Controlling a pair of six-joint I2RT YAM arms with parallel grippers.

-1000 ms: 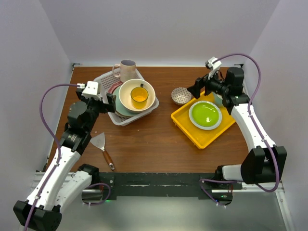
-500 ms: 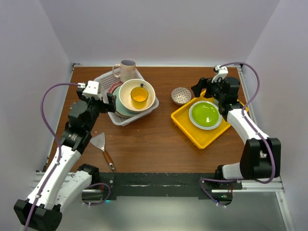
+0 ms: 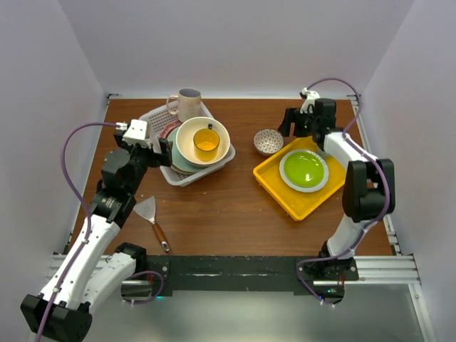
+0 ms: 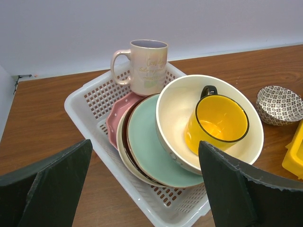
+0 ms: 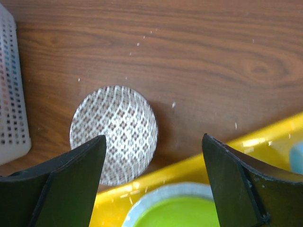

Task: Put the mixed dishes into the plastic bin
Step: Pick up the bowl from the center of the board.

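Note:
The white plastic bin (image 3: 182, 174) stands at the back left and holds stacked dishes. These are a large cream bowl (image 3: 187, 135) with a yellow mug (image 3: 206, 141) inside, a pinkish mug (image 3: 188, 104) at the far end, and plates leaning beneath. The left wrist view shows the bin (image 4: 90, 127), cream bowl (image 4: 175, 109), yellow mug (image 4: 218, 123), pinkish mug (image 4: 147, 66), a pale green plate (image 4: 147, 142) and a pink plate (image 4: 116, 120). My left gripper (image 3: 165, 151) (image 4: 144, 156) is open and empty at the bin's left side. My right gripper (image 3: 287, 127) (image 5: 154, 156) is open and empty over a small patterned bowl (image 3: 268, 141) (image 5: 113, 132) on the table.
A yellow tray (image 3: 292, 196) at the right holds a lime-green plate (image 3: 303, 169); its edge lies right beside the patterned bowl. A spatula (image 3: 151, 214) lies on the table at the front left. The bin's corner (image 5: 12, 94) shows at the left of the right wrist view.
My right arm has swung its elbow back toward the far wall, and its gripper has stayed near the patterned bowl. The left arm and the dishes have not moved.

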